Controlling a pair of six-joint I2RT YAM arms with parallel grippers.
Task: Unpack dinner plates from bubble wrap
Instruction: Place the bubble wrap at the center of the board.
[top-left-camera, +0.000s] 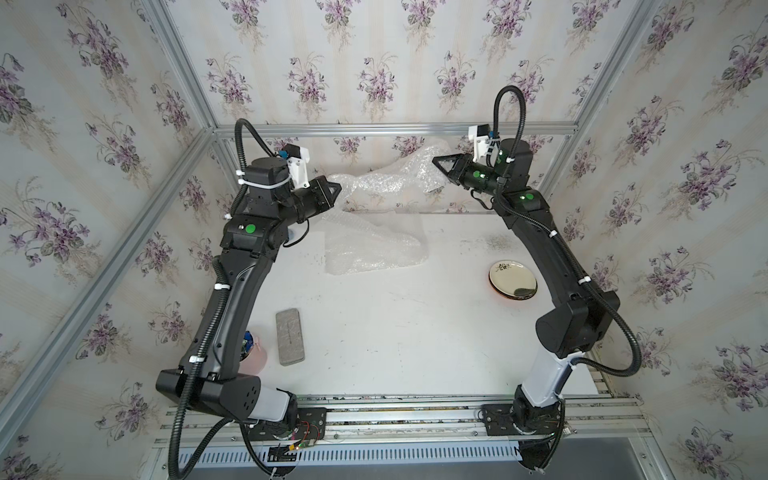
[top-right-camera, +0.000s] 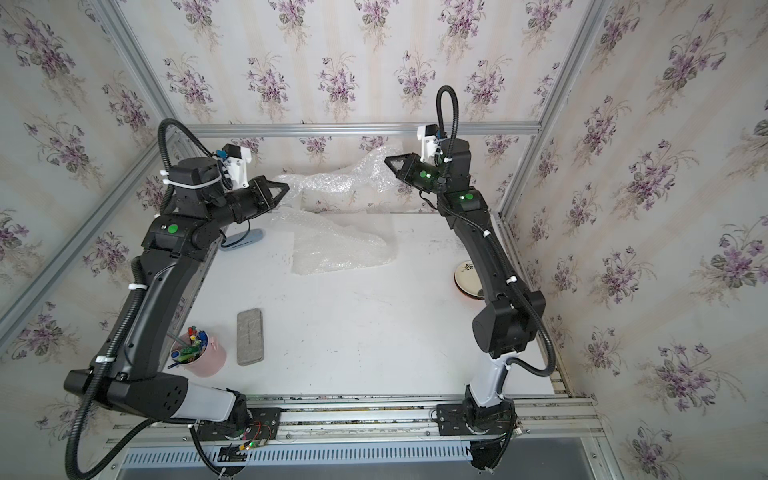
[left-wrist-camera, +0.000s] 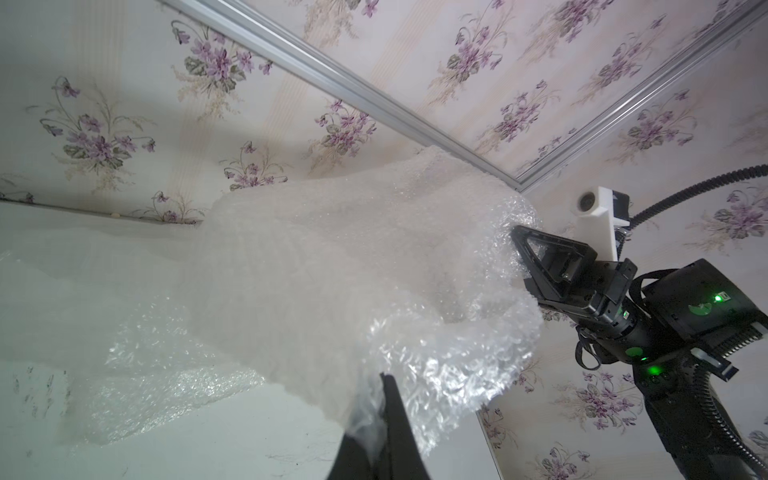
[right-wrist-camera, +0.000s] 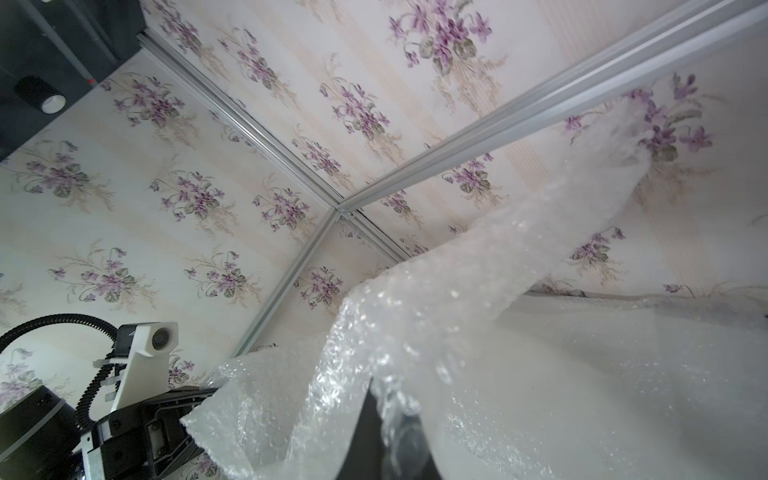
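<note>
A: Quick run, left to right. Far left?

B: Pink cup (top-right-camera: 208, 361) w/ pens, front-left on the table (top-left-camera: 395, 340), partly under the left arm. Just right of it is a grey rect. pad (top-left-camera: 290, 336), lying flat. Further back, a pale blue oval thing (top-right-camera: 245, 237) pokes out from under that arm.

A: And the left gripper?

B: The left gripper (top-left-camera: 337, 190) is up off the table near the back wall, jaws pinched tight on one end of the bubble wrap (top-left-camera: 386, 178) — left wrist view shows plastic bunched at its fingers (left-wrist-camera: 395, 436).

A: The wrap itself?

B: Stretched in the air betw. the two grippers, sagging in the middle, in front of the back wall. The lower wrap (top-left-camera: 374, 245) lies crumpled on the table beneath. Can't tell if that's a separate sheet or the same one hanging down.

A: Right side?

B: The right gripper (top-left-camera: 437, 161) is also raised, about as high, clamped onto the other end. Seen in both top views (top-right-camera: 390, 161) and from the left wrist cam (left-wrist-camera: 517, 239).

A: Plates?

B: Right part of the table, well apart from the wrap, unwrapped. Cream plate (top-left-camera: 513, 276) w/ dark floral mark sits on top, and the orange plate (top-left-camera: 498, 295) shows only an edge beneath. The right forearm passes just beside them — in a top view it covers part of the cream plate (top-right-camera: 465, 272).
</note>
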